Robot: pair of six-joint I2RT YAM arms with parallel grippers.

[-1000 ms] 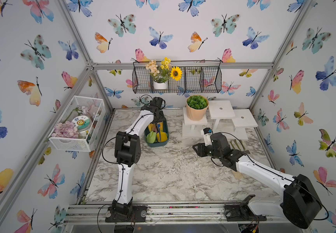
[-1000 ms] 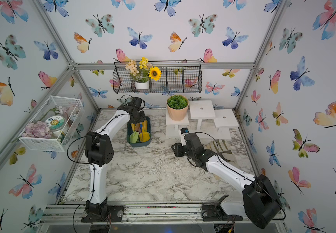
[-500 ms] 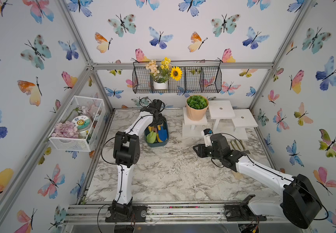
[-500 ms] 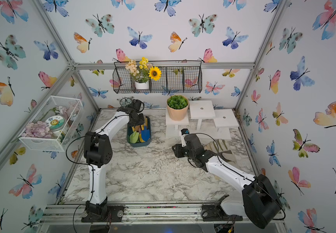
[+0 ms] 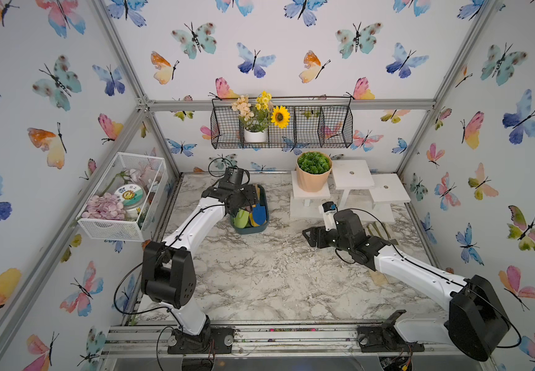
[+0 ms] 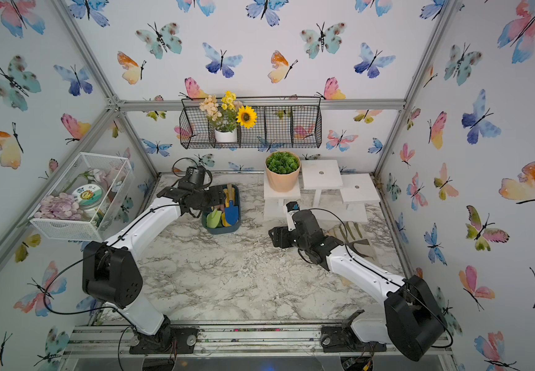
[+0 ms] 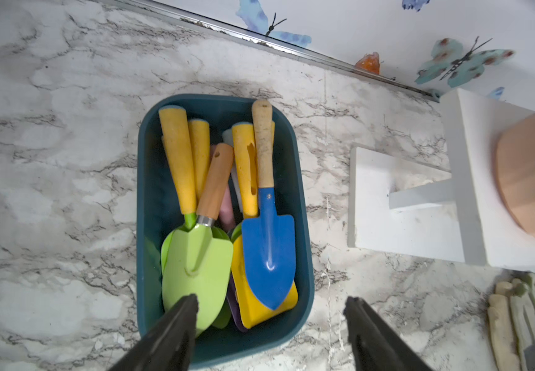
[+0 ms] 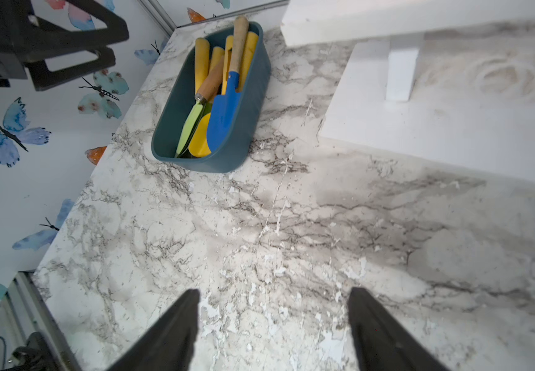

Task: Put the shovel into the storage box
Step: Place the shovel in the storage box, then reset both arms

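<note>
The dark teal storage box (image 5: pixel 250 230) (image 7: pixel 145 199) stands at the back left of the marble table. Several hand tools lie in it. On top is a blue shovel (image 7: pixel 267 253) (image 8: pixel 224 119) with a pale wooden handle, beside a green trowel (image 7: pixel 197 263). My left gripper (image 7: pixel 272 300) hovers at the box's left side in both top views (image 5: pixel 243 199) (image 6: pixel 214 197). It is open, with nothing between its fingers. My right gripper (image 8: pixel 274 295) (image 5: pixel 308 236) stands open and empty, low over bare marble to the right of the box.
White stepped stands (image 5: pixel 353 175) at the back right carry a terracotta pot with a green plant (image 5: pixel 313 173). Work gloves (image 6: pixel 349 231) lie behind my right arm. A white wire basket (image 5: pixel 121 196) hangs on the left wall and a black one (image 5: pixel 282 128) on the back wall.
Both grippers have opened wide. The blue shovel now lies free on top of the tools in the box. The left arm has shifted clearly, the right one hardly.
</note>
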